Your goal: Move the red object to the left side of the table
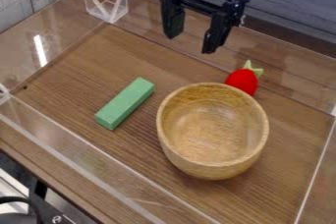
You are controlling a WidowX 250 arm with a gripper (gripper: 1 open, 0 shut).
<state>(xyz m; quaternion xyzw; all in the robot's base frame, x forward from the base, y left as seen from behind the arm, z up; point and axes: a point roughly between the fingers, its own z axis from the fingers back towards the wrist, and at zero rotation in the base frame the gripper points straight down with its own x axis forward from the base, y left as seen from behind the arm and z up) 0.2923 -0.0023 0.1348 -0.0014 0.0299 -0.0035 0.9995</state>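
The red object (243, 79) is a small strawberry-shaped toy lying on the brown wood-grain table (79, 76), just behind the right rim of the wooden bowl. My gripper (192, 35) hangs above the table at the back centre, up and to the left of the red toy and apart from it. Its two black fingers (172, 20) stand wide apart with nothing between them.
A large wooden bowl (213, 130) sits at the front right. A green rectangular block (125, 103) lies to the left of the bowl. Clear acrylic walls (37, 43) border the tabletop on all sides.
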